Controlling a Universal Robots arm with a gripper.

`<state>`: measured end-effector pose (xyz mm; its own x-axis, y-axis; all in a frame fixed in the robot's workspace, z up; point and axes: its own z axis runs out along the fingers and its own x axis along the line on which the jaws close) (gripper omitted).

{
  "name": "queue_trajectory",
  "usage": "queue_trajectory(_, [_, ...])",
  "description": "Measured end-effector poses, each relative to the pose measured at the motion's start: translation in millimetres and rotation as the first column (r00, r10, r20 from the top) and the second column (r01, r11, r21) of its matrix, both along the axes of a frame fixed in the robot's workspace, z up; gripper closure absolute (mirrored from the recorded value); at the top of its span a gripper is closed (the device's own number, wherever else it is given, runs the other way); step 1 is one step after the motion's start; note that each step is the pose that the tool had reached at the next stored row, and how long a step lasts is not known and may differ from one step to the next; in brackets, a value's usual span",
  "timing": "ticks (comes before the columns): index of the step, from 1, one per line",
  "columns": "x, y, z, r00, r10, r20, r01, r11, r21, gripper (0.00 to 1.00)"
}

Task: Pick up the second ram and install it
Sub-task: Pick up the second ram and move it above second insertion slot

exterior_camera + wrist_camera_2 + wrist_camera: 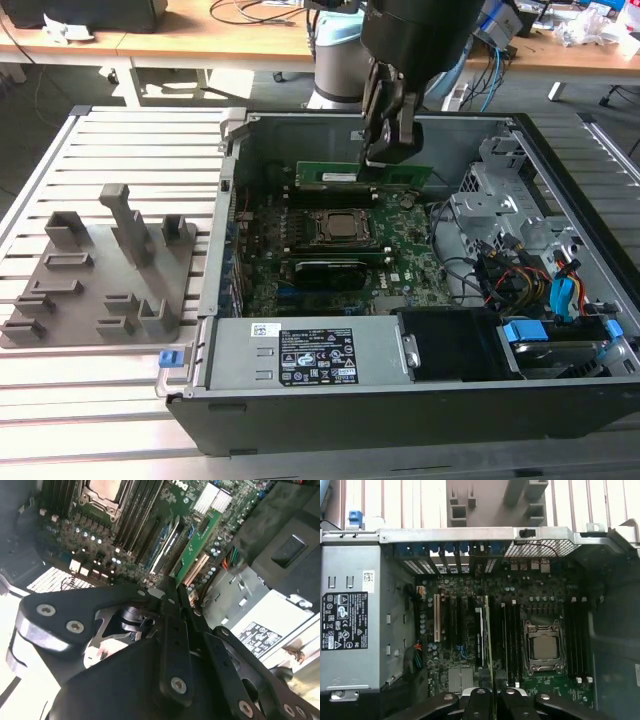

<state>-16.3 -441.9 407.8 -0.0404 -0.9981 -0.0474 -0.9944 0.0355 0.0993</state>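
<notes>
Green second ram (330,175) sits clamped in the end effector (383,155) above the motherboard (400,262); any tilt while seating could jam or crack it.

We see bright, even light around the computer case (400,430); its interior lies dimmer, shadowed along the walls. In the second wrist view, glare whitens what lies outside it.

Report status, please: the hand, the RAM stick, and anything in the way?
Hand shut on second ram. It stands on edge over motherboard, beside CPU socket; seated or not, cannot tell. No obstacle seen below it.
</notes>
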Motion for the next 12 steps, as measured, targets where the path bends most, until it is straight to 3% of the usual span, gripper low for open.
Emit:
queue_trajectory(1, [1.1, 0.0, -1.2, 1.0000, 0.000, 0.0001, 0.000, 0.9997, 0.0231, 0.86])
queue_trajectory(2, [2.9, 0.5, -5.0, 1.0000, 0.000, -0.0003, 0.000, 0.9997, 0.0240, 0.86])
queue_trajectory(4, [8.0, 7.7, -12.1, 1.0000, 0.000, -0.0011, 0.000, 0.9997, 0.0241, 0.86])
queue_trajectory(5, [14.4, 17.5, -14.6, 1.0000, 0.000, -0.0016, 0.000, 0.9997, 0.0240, 0.86])
queue_trajectory(7, [24.2, 28.2, -17.7, 1.0000, 0.000, -0.0024, 0.000, 0.9997, 0.0241, 0.86])
queue_trajectory(10, [41.0, 34.1, -23.3, 1.0000, 0.000, -0.0042, 0.000, 0.9997, 0.0242, 0.86])
queue_trajectory(12, [46.7, 35.0, -27.5, 1.0000, 0.000, -0.0053, 0.000, 0.9997, 0.0239, 0.86])
